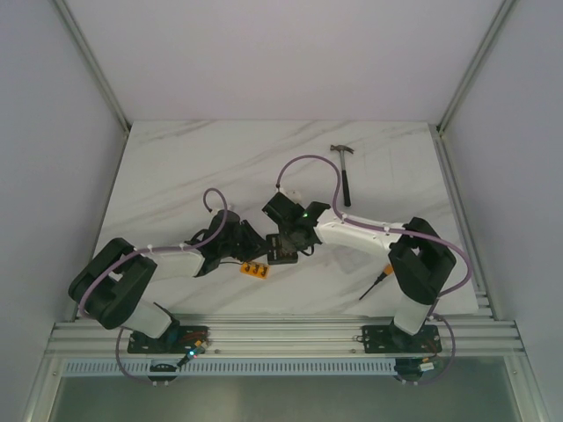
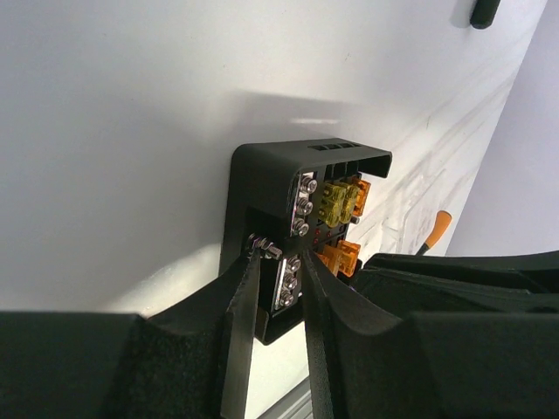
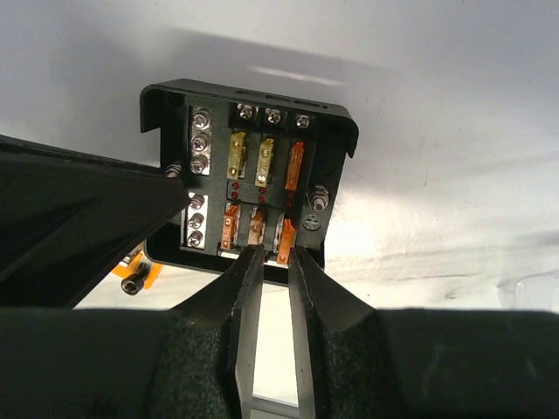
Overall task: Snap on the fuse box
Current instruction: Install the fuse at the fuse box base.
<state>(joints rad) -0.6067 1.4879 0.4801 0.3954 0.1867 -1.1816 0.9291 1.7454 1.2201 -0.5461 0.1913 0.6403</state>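
**Converging on the fuse box (image 3: 251,194) at the middle of the table (image 1: 176,176)**

The fuse box is found lying flat on the white marbled table, somewhat nearer the front edge than the back, with both arms angled in over it. Its top face is uncovered. Silver screw terminals are seen along one side and along the far edge, and yellow and orange fuses are seated in the slots between them.

The left gripper (image 2: 279,262) is set across one side wall of the box. One finger is pressed against the outside, by a small mounting screw, and the other is placed inside against the strip of terminals. The wall is thus grasped between them.

The right gripper (image 3: 272,255) is placed at the adjacent edge of the box. Its fingertips are held narrowly apart and reach just over the rim towards the nearest row of orange fuses. One orange fuse is seen right at the tips, but whether it is pinched or only neared cannot be told.

An orange strip (image 1: 254,269) with dark dots is seen just beside the box, on its near-left side. A screwdriver (image 1: 376,284) with an orange handle is seen near the right arm's base, and a hammer (image 1: 346,169) is laid well apart towards the far right.
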